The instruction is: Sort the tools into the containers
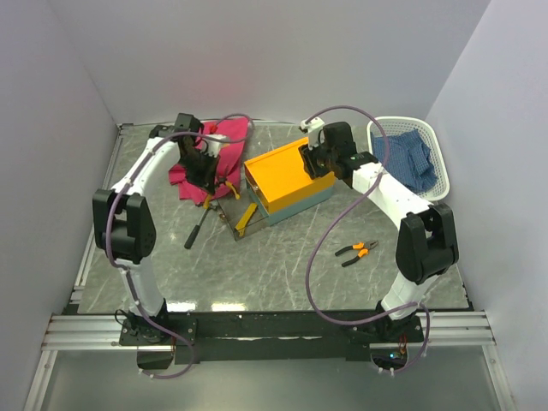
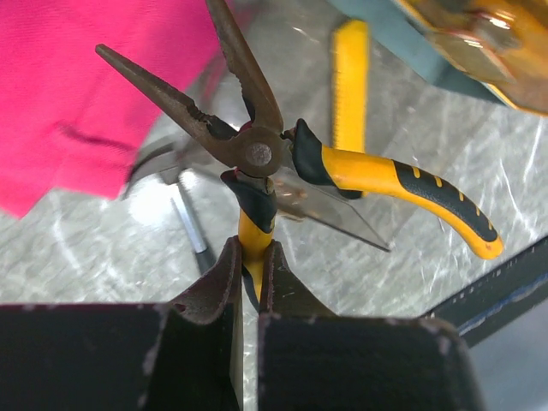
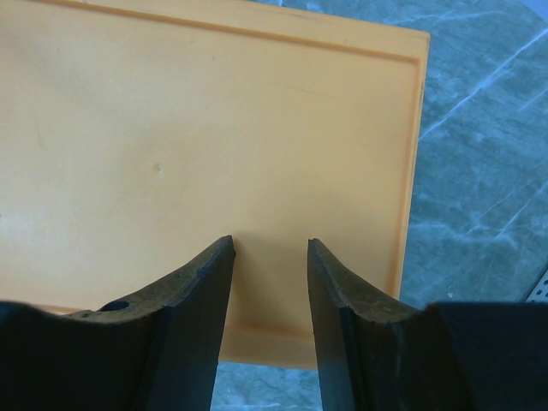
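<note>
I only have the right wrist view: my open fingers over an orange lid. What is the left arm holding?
Observer: The left gripper is shut on one handle of the yellow-black pliers; the other handle splays out.
Operator: Any tool lying loose?
Observer: The orange-black pliers lie on the table, to the right of the toolbox and apart from it.
Operator: Is the basket free?
Observer: No, the white basket holds the blue checked cloth.
</note>
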